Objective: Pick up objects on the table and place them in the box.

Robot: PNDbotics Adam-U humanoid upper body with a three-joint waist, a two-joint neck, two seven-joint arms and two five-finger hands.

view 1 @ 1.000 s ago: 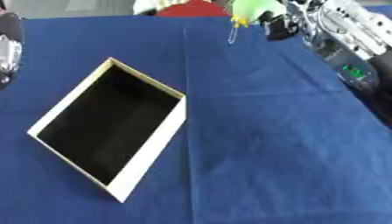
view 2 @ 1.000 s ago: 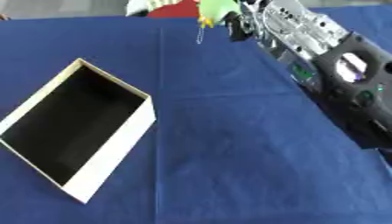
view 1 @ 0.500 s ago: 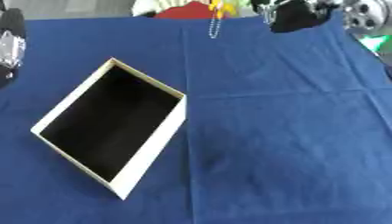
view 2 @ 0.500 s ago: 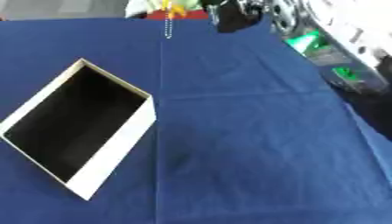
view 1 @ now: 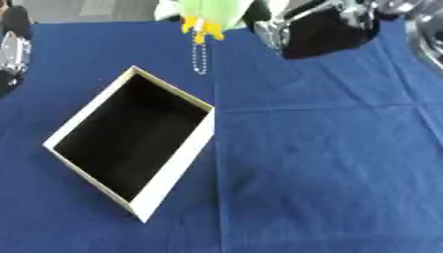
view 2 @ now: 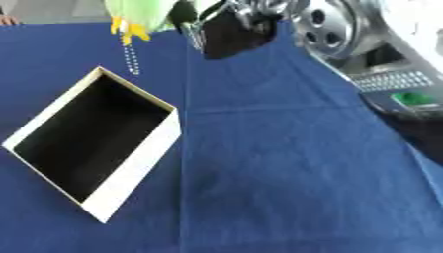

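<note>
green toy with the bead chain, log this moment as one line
right hand near green plush toy, grip unclear | bead chain dangling | box empty | left hand at left edge

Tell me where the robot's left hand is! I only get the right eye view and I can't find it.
Observer: The left eye view shows it. The left hand, black and silver, sits at the picture's left edge, toward the far side of the table.
Operator: Is it touching the box?
Observer: No. In that view, blue cloth lies between it and the box.
</note>
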